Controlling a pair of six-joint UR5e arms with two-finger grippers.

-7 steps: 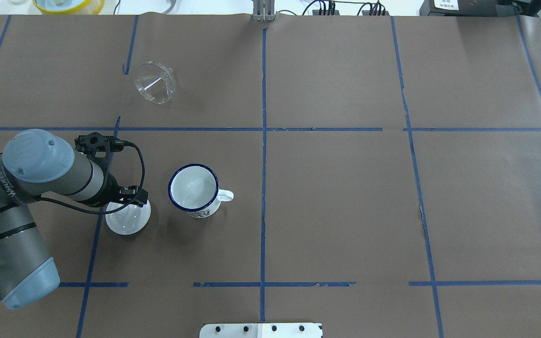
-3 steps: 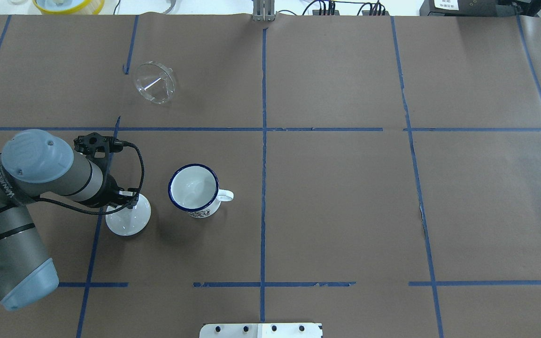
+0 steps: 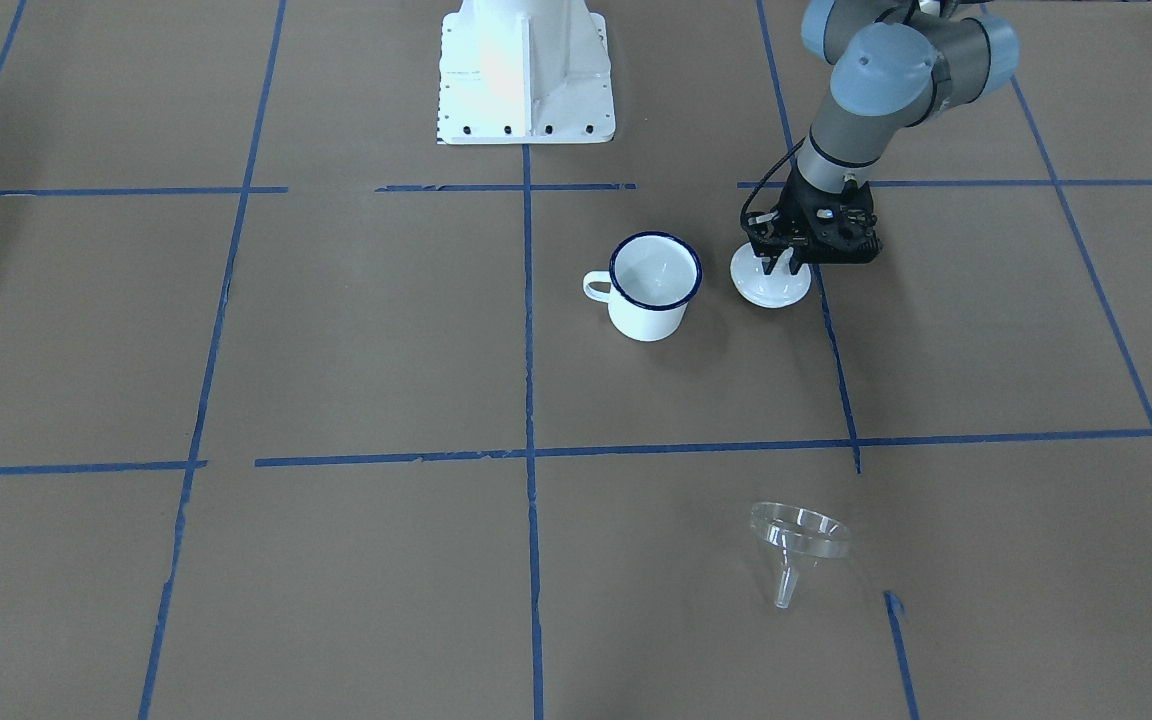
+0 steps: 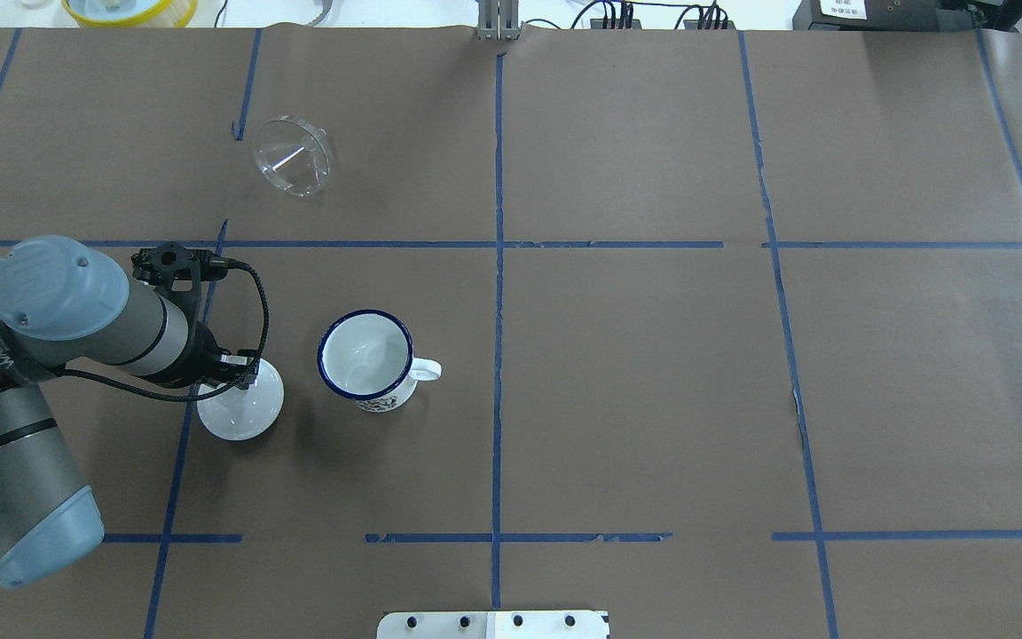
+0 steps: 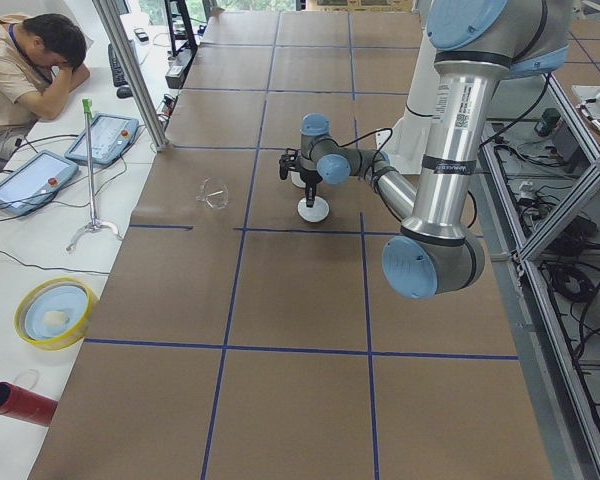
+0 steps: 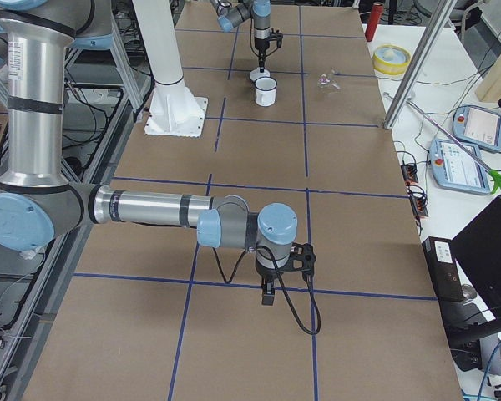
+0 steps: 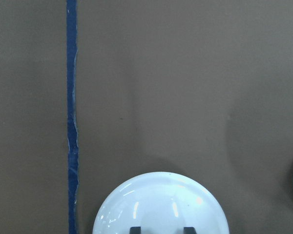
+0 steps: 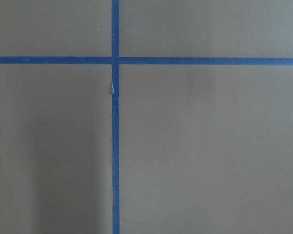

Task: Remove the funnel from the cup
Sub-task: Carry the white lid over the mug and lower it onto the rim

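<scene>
The clear funnel (image 4: 292,160) lies tilted on the brown paper, well apart from the cup and outside it; it also shows in the front view (image 3: 796,545). The white cup (image 4: 365,355) with a dark blue rim stands upright and empty (image 3: 652,287). My left gripper (image 3: 784,268) hangs over a white domed lid (image 4: 243,408) next to the cup. In the left wrist view its fingertips (image 7: 136,229) are closed on the lid (image 7: 161,204), holding it. My right gripper (image 6: 267,296) shows only in the exterior right view, far from both; I cannot tell its state.
The robot's white base (image 3: 524,70) stands at the table's near edge. A yellow bowl (image 4: 129,9) sits beyond the far edge. An operator (image 5: 25,60) sits at a side desk. Blue tape lines (image 4: 498,266) cross the brown paper.
My left gripper has closed on the lid. The lid, cup and funnel have stayed where they were.
</scene>
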